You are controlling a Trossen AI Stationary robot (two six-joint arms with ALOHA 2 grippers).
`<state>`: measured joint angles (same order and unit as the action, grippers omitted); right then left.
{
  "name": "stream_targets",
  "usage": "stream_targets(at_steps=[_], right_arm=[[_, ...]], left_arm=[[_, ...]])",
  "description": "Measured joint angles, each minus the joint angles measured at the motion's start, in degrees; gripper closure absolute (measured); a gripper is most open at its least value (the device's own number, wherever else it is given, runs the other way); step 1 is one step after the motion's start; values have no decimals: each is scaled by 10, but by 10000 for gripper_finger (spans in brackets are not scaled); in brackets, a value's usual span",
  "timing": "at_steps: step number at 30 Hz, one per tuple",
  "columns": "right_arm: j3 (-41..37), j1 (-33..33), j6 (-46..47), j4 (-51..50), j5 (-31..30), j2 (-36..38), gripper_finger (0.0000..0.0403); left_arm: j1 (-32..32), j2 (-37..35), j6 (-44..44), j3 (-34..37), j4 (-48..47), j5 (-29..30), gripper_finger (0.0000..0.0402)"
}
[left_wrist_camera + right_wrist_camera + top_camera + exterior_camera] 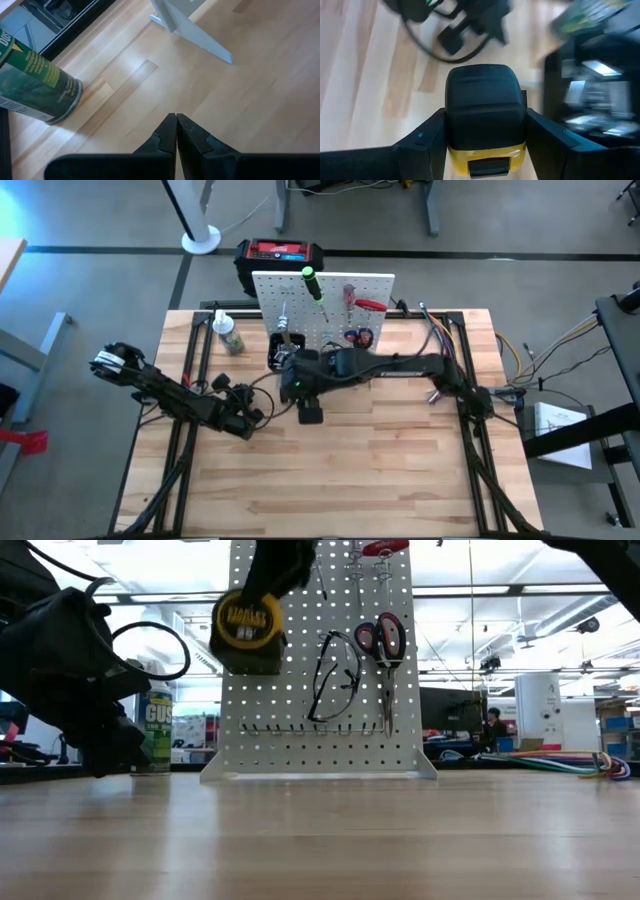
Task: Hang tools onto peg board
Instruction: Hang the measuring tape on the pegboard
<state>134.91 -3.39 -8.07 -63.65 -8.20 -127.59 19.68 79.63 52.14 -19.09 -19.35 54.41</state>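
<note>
At twelve o'clock on the bench (400, 480), the peg board (325, 305) is stood upright, and just in front of its left part the right claw (485, 135) is seen clamped on the tape (247, 625), fingers either side of its black-and-yellow case. From the low view the tape is held high against the board's left columns, touching or very nearly so; which, cannot be told. The hang is judged to turn on this: the board lies straight ahead of the claw, toward twelve, and the tape's flat face is turned to the room, so its back must be met by a peg or hook. Already hung are glasses (335, 680), scissors (382, 660) at about three o'clock of the tape, and a green screwdriver (312, 282) near the top edge. The left claw (176, 135) is pressed together, empty, parked low at nine o'clock beside a green bottle (32, 82); the right arm is plainly the nearer. Pale wood planking is shown bare in front. Beyond, a workshop with shelving and ceiling lights is made out, and a red-and-black box (280, 255) behind the board.
</note>
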Motion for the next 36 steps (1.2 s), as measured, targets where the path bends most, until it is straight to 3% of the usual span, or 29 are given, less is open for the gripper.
stream_targets(at_steps=[13,28,36], right_arm=[[1,12,-69,61,-22,45,207],[1,51,-53,66,41,27,206],[1,53,-47,61,39,-3,206]], left_arm=[[0,0,-6,0,47,-18,401],[0,0,-6,0,61,-31,401],[0,0,-6,0,66,-39,401]])
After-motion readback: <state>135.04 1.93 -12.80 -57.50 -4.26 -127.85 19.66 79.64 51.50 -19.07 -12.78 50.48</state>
